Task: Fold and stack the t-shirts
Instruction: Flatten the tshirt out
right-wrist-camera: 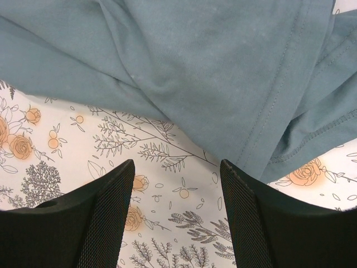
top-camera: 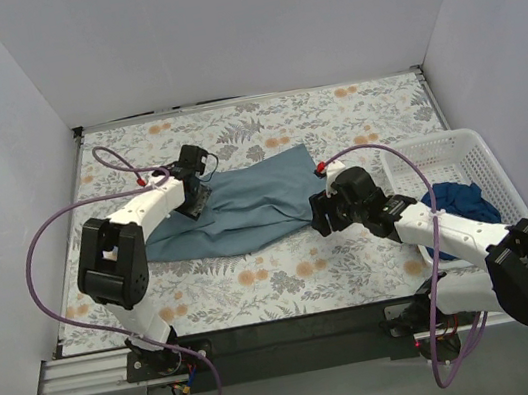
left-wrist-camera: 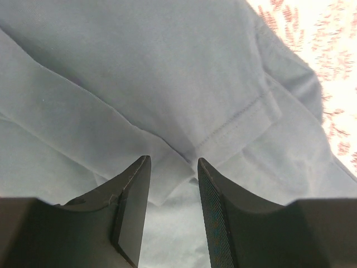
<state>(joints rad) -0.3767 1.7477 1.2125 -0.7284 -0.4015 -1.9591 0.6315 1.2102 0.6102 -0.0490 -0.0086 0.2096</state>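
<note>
left wrist view: the left gripper has its jaws parted by a narrow gap, with nothing clamped between them. the slate blue t-shirt lies directly beneath and ahead of it, and a stitched sleeve hem runs just beyond the fingertips. judgement: the gripper is set over this hem to pinch a sleeve or shoulder layer.

right wrist view: the right gripper is spread wide and holds nothing. the flowered bench shows bare under it. the shirt's stitched edge lies just ahead of the fingertips, bunched toward the right-hand finger. judgement: this gripper is placed at the opposite edge so that both arms can take the cloth together.

top external view: the shirt lies on the bench between the two grippers, spread but rumpled and not yet folded. the cloth is soft and matte, with shallow creases and overlapping layers. judgement: it will sag and shift when lifted.

to the right of the right gripper stands a white lattice basket. the darker blue t-shirt is bunched inside it. no stack exists yet.
</note>
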